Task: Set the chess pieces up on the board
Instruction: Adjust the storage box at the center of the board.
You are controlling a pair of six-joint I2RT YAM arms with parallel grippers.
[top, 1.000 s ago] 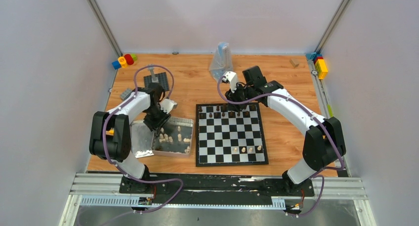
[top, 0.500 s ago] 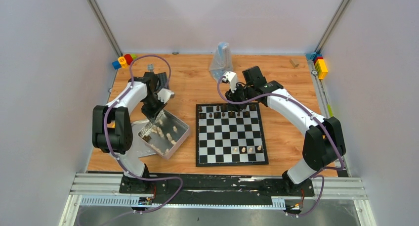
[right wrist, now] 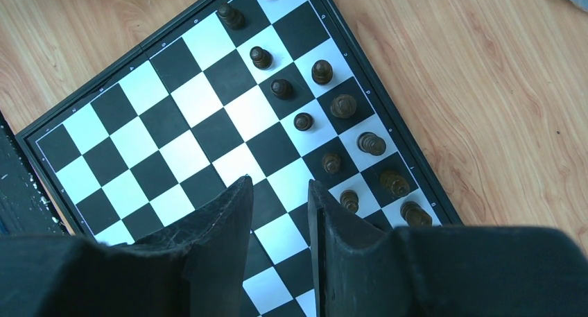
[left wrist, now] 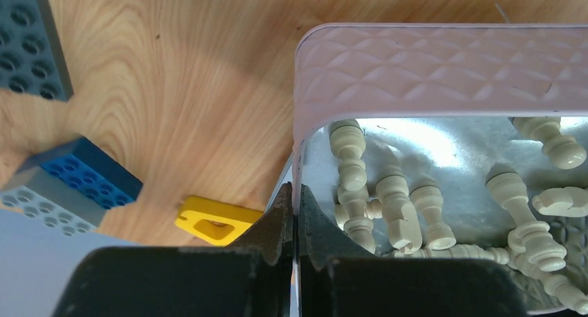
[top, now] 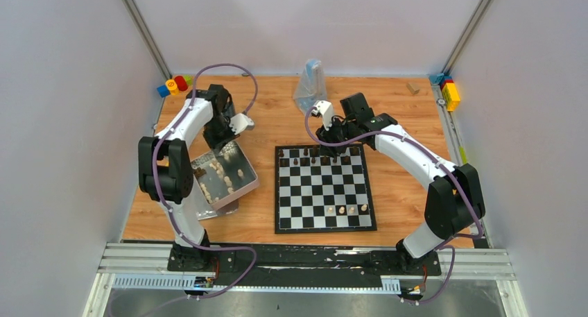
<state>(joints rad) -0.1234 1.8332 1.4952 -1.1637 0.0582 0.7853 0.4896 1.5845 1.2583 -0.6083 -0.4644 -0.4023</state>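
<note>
The board lies at the table's middle, also in the right wrist view. Dark chess pieces fill much of its two far rows. Four cream pieces stand near its front. My right gripper hangs open and empty over the far edge. My left gripper is shut on the far wall of a silver tin, pinching the rim. The tin sits turned at an angle and holds several loose cream pieces.
A yellow flat piece and blue bricks lie beside the tin. A clear plastic bag stands behind the board. Coloured bricks sit at the back left and back right. A silver lid lies under the tin.
My left gripper has swung toward the back while holding the tin's wall, turning the tin from square to the board to a slant. The right arm has not moved.
</note>
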